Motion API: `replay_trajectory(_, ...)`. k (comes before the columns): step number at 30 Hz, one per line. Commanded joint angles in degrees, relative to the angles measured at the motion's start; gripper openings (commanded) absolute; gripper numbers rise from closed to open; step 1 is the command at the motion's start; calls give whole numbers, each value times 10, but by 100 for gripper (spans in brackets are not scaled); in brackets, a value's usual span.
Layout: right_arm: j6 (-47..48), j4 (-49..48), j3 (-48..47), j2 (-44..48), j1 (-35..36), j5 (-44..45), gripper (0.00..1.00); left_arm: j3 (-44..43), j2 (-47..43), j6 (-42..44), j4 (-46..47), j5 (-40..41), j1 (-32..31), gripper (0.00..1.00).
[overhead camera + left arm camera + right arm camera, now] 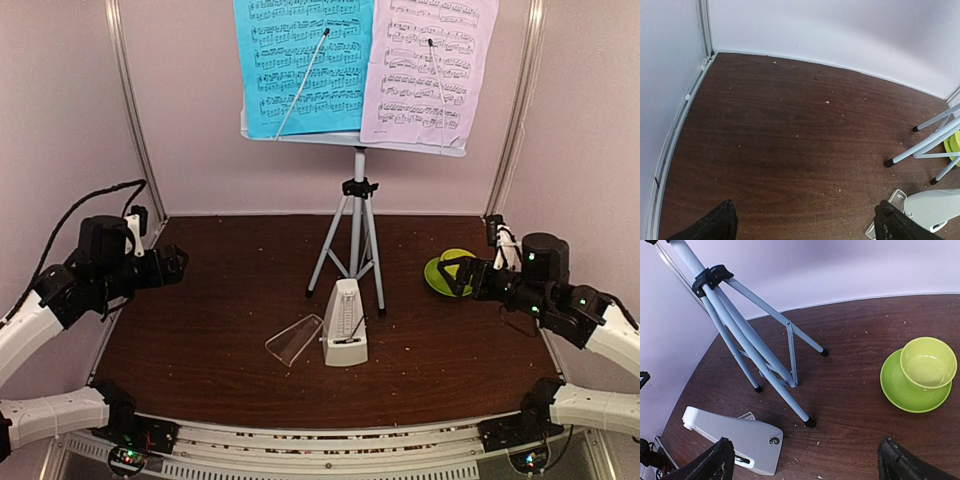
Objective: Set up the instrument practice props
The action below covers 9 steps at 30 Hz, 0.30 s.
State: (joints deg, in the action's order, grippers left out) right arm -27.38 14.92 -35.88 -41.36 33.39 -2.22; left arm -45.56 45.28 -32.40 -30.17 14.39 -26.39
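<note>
Left pincer [178, 266] and right pincer [452, 276] agape, empty; metronome [345, 325] before tripod legs [352, 250], lime cup [927, 362] on saucer [900, 390].

From above, the top edge cuts off the upper parts of the cyan sheet [303, 65] and the lilac sheet [430, 65], and their printed notes are too small to read. These 2 sheets hide nearly all of the stand's desk [340, 138]; only its lower lip shows. The right gripper [452, 277] covers part of the green cup and saucer [433, 274], so the cup cannot be told from the saucer there. In the left wrist view the metronome [935, 207] runs off the bottom right corner, and the tripod legs [925, 146] are cut by the right edge.
</note>
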Motion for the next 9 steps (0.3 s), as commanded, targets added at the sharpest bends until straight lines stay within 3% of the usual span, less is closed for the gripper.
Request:
replay_trajectory(1,-25,-39,31,18,-3,-15,100,36,-13,-55,-16,27,4,98)
replay_trajectory(9,-27,-48,46,26,-3,-7,100,41,6,-88,-5,46,4,98)
